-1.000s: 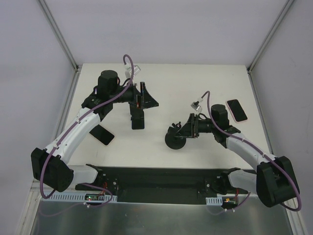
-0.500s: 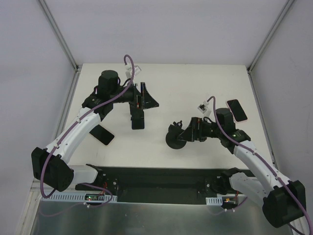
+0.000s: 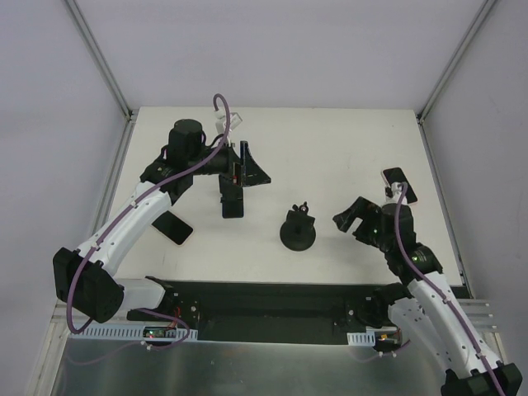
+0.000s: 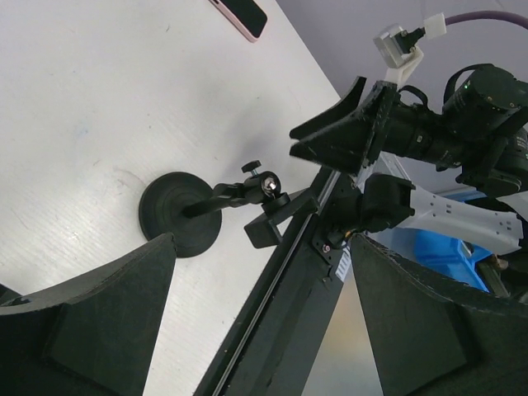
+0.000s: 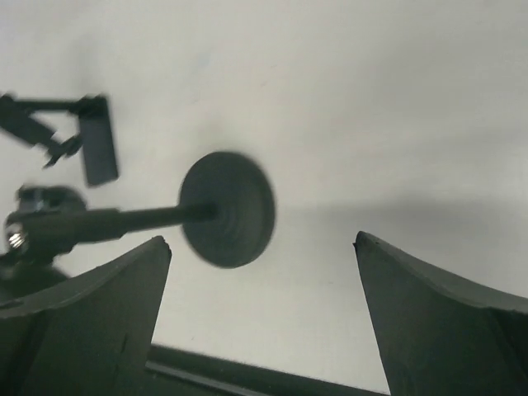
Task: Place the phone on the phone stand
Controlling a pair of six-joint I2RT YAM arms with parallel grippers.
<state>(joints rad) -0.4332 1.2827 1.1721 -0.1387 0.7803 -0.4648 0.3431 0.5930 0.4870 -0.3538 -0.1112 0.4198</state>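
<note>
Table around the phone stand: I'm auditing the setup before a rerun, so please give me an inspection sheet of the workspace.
Surface: white table, a few faint smudges and specks seen.
Job's things: phone stand upright mid-table, nothing on it; pink-edged phone flat near the right edge; dark phone flat at the left, beside the left arm.
Clutter: a second black stand-like object left of the phone stand.
Grippers: left gripper open, fingers empty; right gripper open, empty, right of the stand and apart from it.
Cables: purple cables run along both arms, clear of the stand.
Surroundings: plain white walls; black rail at the near edge.
</note>
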